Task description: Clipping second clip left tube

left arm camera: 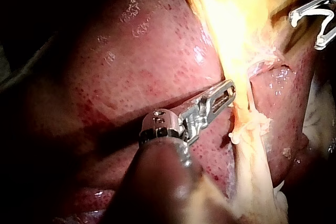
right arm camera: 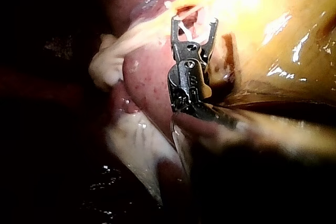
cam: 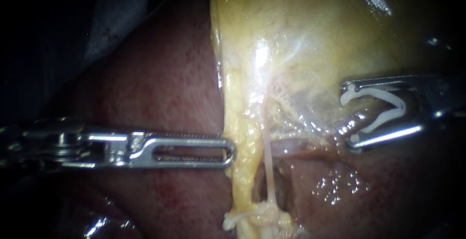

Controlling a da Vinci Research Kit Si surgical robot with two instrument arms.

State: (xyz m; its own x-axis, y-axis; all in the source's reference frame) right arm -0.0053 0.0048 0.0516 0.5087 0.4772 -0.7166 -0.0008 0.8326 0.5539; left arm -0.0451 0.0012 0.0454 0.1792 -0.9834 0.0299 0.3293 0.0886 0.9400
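Clasping a white clip (cam: 401,106), the right instrument (cam: 348,115) shows its pincer, shaft in shadow.

Ahead of the right instrument (cam: 348,117), whose jaws carry a white clip (cam: 381,121), a glistening film of tissue (cam: 310,117) crowds the path to the thin pale tube (cam: 267,161). Dark gaps (cam: 282,183) open on either side of that tube. Beyond it, the yellow band (cam: 240,137) and the left instrument (cam: 232,151) close off the far side, with the liver (cam: 160,83) behind them.
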